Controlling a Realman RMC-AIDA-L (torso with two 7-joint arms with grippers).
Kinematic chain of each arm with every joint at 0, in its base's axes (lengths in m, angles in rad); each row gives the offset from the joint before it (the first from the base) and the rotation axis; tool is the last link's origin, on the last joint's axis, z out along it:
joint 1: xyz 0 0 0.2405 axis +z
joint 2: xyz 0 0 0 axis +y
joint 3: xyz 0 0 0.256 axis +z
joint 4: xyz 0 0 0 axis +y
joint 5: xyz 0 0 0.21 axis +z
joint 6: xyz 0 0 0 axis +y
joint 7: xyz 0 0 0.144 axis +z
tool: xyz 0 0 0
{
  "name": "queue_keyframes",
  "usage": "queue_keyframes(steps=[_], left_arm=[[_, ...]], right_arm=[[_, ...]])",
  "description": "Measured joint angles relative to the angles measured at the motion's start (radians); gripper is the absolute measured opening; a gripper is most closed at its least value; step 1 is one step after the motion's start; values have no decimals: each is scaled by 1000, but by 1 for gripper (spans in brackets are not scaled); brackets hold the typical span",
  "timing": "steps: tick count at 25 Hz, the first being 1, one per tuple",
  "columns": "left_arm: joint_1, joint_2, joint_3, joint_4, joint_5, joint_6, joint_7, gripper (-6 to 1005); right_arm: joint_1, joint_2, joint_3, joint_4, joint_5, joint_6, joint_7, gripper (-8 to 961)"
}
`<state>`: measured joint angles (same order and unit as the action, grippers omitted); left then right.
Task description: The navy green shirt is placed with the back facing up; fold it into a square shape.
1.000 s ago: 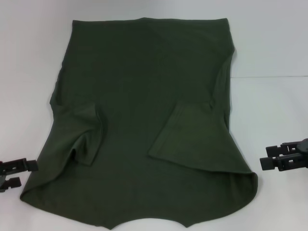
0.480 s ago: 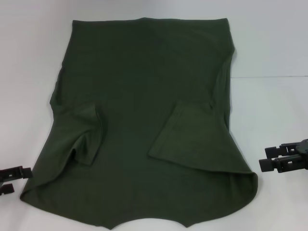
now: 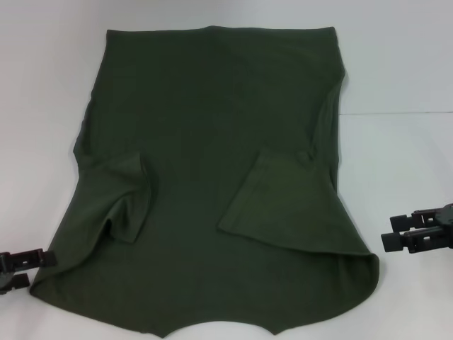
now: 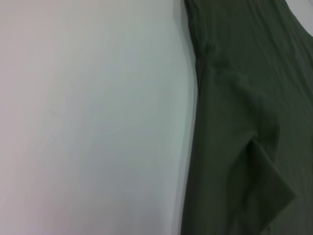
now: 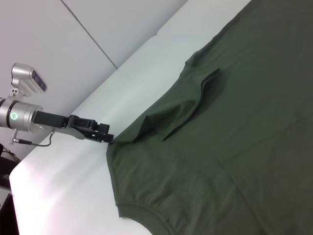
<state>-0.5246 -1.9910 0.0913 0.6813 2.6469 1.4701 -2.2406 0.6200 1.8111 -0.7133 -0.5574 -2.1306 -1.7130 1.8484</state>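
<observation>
Navy green shirt (image 3: 212, 177) flat on white table (image 3: 403, 71), both sleeves folded in. Left gripper (image 3: 41, 261) touching near left corner, opening unclear. Right gripper (image 3: 387, 239) just right of near hem, fully open, empty.

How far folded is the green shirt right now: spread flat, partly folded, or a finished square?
Partly folded. The navy green shirt lies spread on the table, but both sleeves are turned inward onto its body; no square yet.

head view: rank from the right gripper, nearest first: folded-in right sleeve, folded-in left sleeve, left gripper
From the right gripper, at the table's right edge:
1. Folded-in right sleeve of the dark olive-green cotton T-shirt, on its right half.
2. Folded-in left sleeve, on its left half.
3. Left gripper, at the shirt's left corner.
</observation>
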Motion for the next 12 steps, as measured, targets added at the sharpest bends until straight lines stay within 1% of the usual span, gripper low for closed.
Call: queue_keyframes(steps=[12], left_arm=[[-11, 1, 29, -28, 2, 44, -2, 904]], right_arm=[[7, 0, 0, 1, 0, -4, 0, 925]])
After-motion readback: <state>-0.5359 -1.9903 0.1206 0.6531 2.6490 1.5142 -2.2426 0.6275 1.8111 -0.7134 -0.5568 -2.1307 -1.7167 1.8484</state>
